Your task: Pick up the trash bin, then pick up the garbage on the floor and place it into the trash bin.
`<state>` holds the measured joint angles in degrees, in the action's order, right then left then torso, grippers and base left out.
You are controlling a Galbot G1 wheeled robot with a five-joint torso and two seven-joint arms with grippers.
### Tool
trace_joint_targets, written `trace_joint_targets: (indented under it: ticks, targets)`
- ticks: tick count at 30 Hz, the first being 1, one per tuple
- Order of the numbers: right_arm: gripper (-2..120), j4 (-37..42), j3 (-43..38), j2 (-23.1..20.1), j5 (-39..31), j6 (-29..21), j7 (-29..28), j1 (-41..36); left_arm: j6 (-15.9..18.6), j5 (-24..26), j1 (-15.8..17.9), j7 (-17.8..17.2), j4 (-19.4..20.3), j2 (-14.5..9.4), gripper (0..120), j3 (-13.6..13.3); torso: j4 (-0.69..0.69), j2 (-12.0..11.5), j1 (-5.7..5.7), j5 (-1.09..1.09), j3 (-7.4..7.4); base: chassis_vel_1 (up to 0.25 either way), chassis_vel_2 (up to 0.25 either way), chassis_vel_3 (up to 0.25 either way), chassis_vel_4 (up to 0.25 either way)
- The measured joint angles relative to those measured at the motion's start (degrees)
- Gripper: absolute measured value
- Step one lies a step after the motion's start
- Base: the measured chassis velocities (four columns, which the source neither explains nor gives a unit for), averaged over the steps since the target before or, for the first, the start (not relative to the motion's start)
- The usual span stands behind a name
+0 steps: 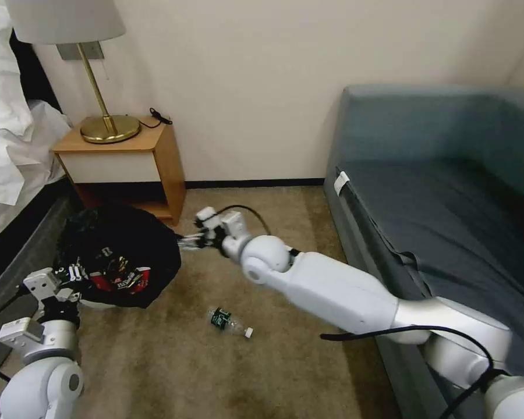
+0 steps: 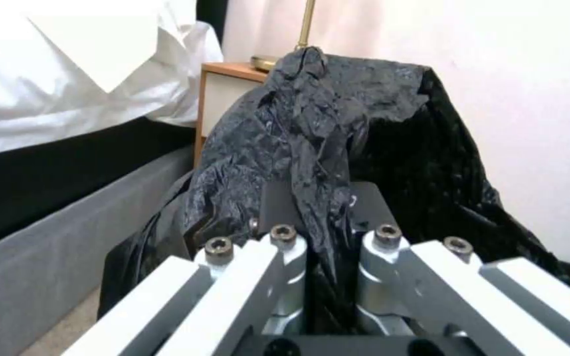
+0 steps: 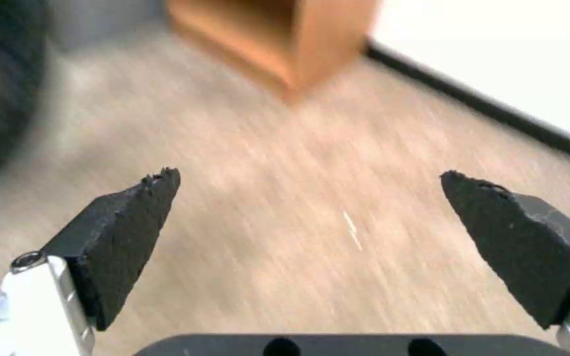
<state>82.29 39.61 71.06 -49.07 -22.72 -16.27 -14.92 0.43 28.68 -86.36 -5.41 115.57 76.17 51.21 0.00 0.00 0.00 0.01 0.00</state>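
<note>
the left gripper (image 2: 321, 217) is pinching the crinkly black liner at the near rim of the trash bin (image 1: 119, 253), which is sitting by the nightstand (image 1: 128, 160) with red wrappers (image 1: 119, 279) lying inside. the right gripper (image 3: 311, 217) is hovering over the carpet (image 1: 215, 372) just beside the bin, its fingers spread wide and holding nothing. a small clear bottle (image 1: 230, 322) is lying on the carpet nearer the robot, apart from both.

The white left arm is bent low, its gripper (image 2: 318, 217) clamped on the crinkly black bag liner (image 2: 311, 133). The right arm reaches forward, its gripper (image 3: 311, 198) spread wide just beside that liner.
</note>
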Motion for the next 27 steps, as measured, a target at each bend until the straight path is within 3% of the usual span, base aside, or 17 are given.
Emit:
trace_joint_targets:
  ticks: [5,10,16,27]
  targets:
    - [100,-2.1,-1.1,-3.3,3.7,-2.9,-1.4,-5.3,-0.3,-0.2,-0.8,-0.2,0.8,-0.5,5,0.3,0.0,0.0,0.0,0.0,0.0,0.0,0.0,0.0,0.0]
    - [100,-5.3,-1.1,-5.3,9.5,-2.9,1.6,-12.5,0.8,-0.1,-0.5,-1.2,1.4,-0.7,5,0.2,-0.01,0.0,0.0,0.0,0.0,0.0,0.0,0.0,0.0]
    - [100,-7.3,-1.9,-4.0,14.9,0.7,5.3,-18.5,0.7,0.0,-0.7,-1.5,1.4,-1.0,5,0.3,0.0,0.0,0.0,-0.01,0.0,0.0,0.0,0.0,0.0]
    - [100,-7.6,1.2,-0.5,14.7,2.5,7.2,-20.0,1.0,0.4,-1.1,-1.7,2.4,-0.7,5,0.0,0.01,0.0,0.0,-0.02,0.0,0.0,0.0,0.0,0.0]
